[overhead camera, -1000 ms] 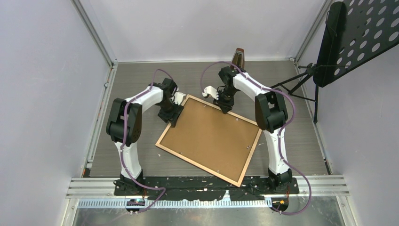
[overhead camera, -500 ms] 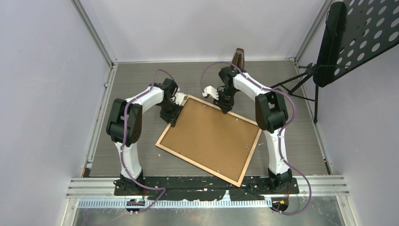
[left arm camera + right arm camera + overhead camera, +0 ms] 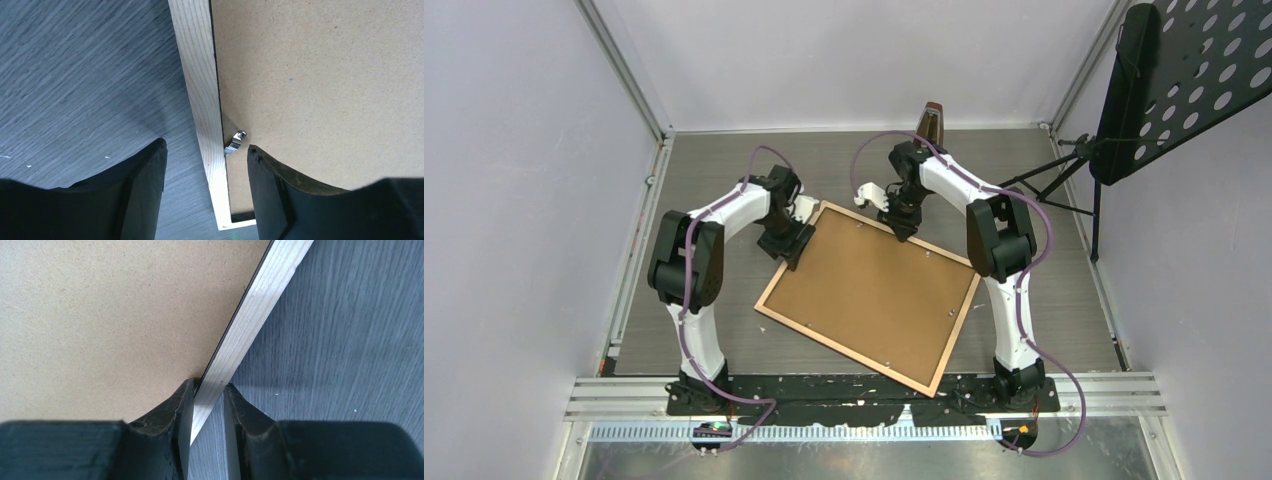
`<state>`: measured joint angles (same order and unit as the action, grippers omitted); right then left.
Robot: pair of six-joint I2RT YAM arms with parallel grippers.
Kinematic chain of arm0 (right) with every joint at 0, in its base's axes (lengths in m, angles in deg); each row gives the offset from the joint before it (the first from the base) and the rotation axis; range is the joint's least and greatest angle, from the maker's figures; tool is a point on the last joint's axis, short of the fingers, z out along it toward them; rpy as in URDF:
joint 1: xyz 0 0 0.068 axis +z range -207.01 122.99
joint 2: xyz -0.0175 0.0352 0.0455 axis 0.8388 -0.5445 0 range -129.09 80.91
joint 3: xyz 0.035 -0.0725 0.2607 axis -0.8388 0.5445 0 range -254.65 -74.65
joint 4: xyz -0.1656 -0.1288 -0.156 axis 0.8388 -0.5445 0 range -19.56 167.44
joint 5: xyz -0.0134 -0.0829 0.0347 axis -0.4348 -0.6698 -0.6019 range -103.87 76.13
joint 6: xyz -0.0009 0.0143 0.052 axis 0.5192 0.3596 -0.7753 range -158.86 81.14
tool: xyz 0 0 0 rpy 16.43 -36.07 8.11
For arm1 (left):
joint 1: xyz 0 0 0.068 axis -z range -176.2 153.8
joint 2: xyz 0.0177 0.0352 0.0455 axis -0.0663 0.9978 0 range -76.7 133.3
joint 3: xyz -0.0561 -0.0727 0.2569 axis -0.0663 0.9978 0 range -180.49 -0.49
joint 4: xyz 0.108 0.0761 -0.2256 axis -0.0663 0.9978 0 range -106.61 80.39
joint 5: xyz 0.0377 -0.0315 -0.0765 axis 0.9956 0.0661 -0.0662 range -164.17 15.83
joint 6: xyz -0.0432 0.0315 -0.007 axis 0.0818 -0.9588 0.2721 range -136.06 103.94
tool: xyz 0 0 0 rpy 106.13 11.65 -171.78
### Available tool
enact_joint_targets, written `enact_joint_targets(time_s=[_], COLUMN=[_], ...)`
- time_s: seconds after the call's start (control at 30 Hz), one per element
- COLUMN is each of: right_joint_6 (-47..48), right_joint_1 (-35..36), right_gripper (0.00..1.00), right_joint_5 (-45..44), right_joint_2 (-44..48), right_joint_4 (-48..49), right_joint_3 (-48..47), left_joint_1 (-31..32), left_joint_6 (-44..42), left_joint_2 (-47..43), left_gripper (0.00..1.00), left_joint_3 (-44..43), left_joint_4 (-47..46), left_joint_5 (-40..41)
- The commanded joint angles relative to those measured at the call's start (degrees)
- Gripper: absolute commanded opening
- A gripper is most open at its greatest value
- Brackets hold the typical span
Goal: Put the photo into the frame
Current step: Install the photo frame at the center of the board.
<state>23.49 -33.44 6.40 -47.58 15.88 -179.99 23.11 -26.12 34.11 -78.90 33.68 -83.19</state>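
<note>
Frame (image 3: pixel 204 95) lies rear-up and skewed on the counter (image 3: pixel 714 180), with a brown backing board (image 3: pixel 874 295) seated inside its pale wood border. Left hand (image 3: pixel 205 150) stands wide astride that border by the left corner, a small metal clip (image 3: pixel 234 143) between its fingers. Right hand (image 3: pixel 208 387) is narrow, pinching the frame's far border rail.

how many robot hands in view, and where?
2. Left hand open, straddling the frame's left border beside a metal clip. Right hand pinches the frame's far border. Neither is hidden.
</note>
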Motion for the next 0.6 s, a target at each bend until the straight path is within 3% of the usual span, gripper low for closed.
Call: enact_joint_targets(time_s=[0.0,0.57], right_joint_6=[1.33,1.36], right_joint_1=[0.72,0.73], right_gripper=[0.06,0.06], right_joint_5=[0.43,0.32], right_joint_2=[0.87,1.14], right_joint_4=[0.74,0.65], right_joint_3=[1.11,1.26], left_joint_1=[-0.44,0.31], left_joint_6=[-1.14,-0.04], left_joint_2=[-2.05,-2.17], left_gripper=[0.58,0.47], left_joint_3=[-0.92,0.59], left_joint_4=[1.59,-1.61], left_joint_5=[0.22,1.3])
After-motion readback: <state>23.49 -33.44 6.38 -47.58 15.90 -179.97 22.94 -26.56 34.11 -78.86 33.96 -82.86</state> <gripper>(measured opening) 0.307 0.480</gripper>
